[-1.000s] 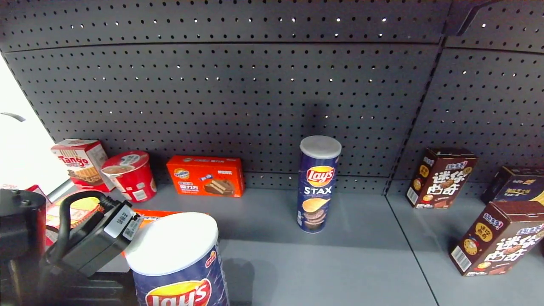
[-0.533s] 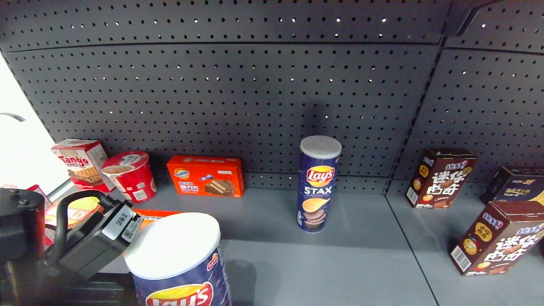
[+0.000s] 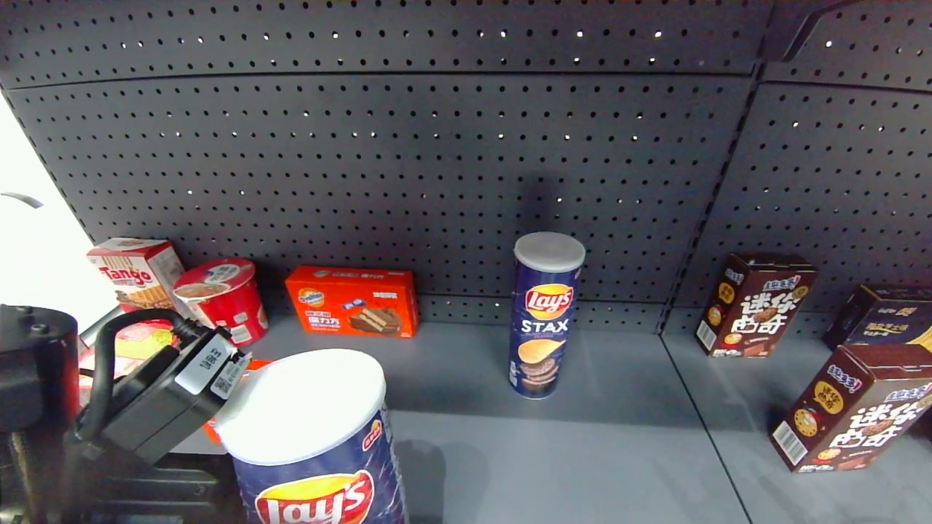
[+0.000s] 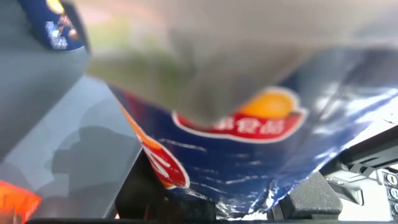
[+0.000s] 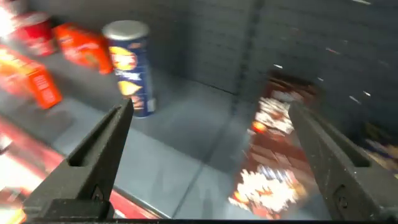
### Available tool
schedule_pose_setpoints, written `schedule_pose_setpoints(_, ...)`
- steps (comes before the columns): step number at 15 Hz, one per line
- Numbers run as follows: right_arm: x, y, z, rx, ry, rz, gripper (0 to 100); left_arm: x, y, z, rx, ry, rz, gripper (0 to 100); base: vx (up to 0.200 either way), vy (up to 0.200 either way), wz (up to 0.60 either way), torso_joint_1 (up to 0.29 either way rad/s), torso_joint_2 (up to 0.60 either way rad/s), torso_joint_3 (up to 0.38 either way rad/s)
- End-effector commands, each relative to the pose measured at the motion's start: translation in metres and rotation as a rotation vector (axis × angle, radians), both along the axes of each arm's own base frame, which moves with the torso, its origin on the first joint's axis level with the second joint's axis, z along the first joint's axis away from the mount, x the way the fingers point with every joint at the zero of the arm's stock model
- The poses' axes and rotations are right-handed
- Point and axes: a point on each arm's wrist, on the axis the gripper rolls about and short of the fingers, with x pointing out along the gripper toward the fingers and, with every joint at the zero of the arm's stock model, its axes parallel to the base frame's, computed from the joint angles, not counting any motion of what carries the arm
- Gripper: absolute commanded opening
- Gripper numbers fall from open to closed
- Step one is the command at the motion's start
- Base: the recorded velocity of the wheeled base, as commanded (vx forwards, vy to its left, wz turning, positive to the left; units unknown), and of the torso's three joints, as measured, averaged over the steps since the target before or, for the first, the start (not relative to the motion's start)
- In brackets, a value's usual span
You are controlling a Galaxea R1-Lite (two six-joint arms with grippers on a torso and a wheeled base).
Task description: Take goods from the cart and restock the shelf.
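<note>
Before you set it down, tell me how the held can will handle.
The held can matches the tall, narrow shelf can, so it probably tips easily and rolls once down. Its glossy wall may be slick.

Held can (image 3: 313, 466): I'm seeing a glossy printed wrap catching glare, under a matt white plastic lid (image 3: 302, 404).
Shelf can (image 3: 546, 327): I'm reading the same glossy wrap.
Shelf (image 3: 582, 451): I'm looking at smooth, matt grey metal.
Back panel (image 3: 437, 160): I'm seeing matt, dark, perforated metal.
Brown boxes (image 3: 753, 306): I'm judging printed card, faintly shiny.
</note>
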Motion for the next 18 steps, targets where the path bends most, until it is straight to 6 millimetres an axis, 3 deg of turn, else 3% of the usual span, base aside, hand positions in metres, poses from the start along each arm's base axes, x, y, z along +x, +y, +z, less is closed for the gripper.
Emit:
schedule_pose_setpoints(1, 0.043, 0.024, 0.012, -0.062, 0.087, 0.117, 100, 0.004, -0.005, 0.000, 0.004, 0.007, -0.012, 0, 0.000, 0.000, 0.00, 0.000, 0.00, 0.000)
schedule_pose_setpoints(6, 0.085, 0.070, -0.002, -0.102, 0.098, 0.299, 100, 0.005, -0.006, 0.000, 0.006, 0.011, -0.015, 0, 0.000, 0.000, 0.00, 0.000, 0.00, 0.000)
schedule_pose_setpoints(14, 0.132, 0.105, -0.036, -0.270, 0.124, 0.411, 100, 0.010, -0.009, 0.001, 0.007, 0.012, -0.015, 0, 0.000, 0.000, 0.00, 0.000, 0.00, 0.000)
schedule_pose_setpoints(18, 0.140, 0.117, -0.045, -0.282, 0.153, 0.438, 100, 0.011, -0.010, 0.001, 0.006, 0.011, -0.017, 0, 0.000, 0.000, 0.00, 0.000, 0.00, 0.000)
